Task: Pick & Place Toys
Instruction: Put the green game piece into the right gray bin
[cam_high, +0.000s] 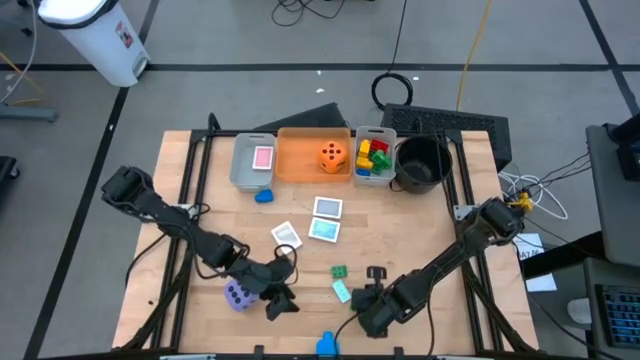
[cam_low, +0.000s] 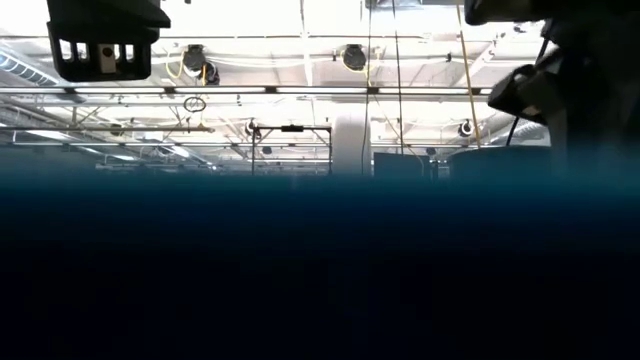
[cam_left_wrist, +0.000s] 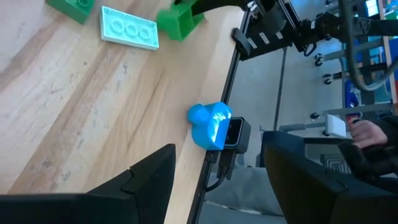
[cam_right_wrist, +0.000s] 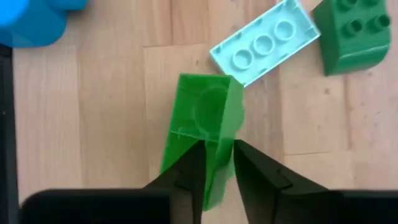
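Note:
My right gripper (cam_right_wrist: 217, 149) is near the table's front edge, closing on a green brick (cam_right_wrist: 202, 124). Just beyond it a mint flat brick (cam_right_wrist: 264, 40) and a dark green brick (cam_right_wrist: 351, 34) lie on the wood. My left gripper (cam_high: 280, 303) stands open with nothing between its fingers, right of the purple die (cam_high: 238, 295), which sits on the table. The orange die (cam_high: 333, 155) lies in the orange bin (cam_high: 300, 165). Picture cards (cam_high: 324, 230) lie flat at mid-table. My right gripper is closing on one thin wall of the green brick at its near end (cam_right_wrist: 214, 146) with its two fingers. The fingers come from above, slanting down, and lie along the brick. Whether the brick's far end rests on the wood, I cannot tell.
A grey bin (cam_high: 240, 170) holds a card, and another grey bin (cam_high: 373, 158) holds bricks. A black bowl (cam_high: 420, 165) stands at the far right. A blue brick (cam_high: 263, 196) lies before the bins. A blue lump (cam_left_wrist: 210, 124) sits on a clamp at the front edge.

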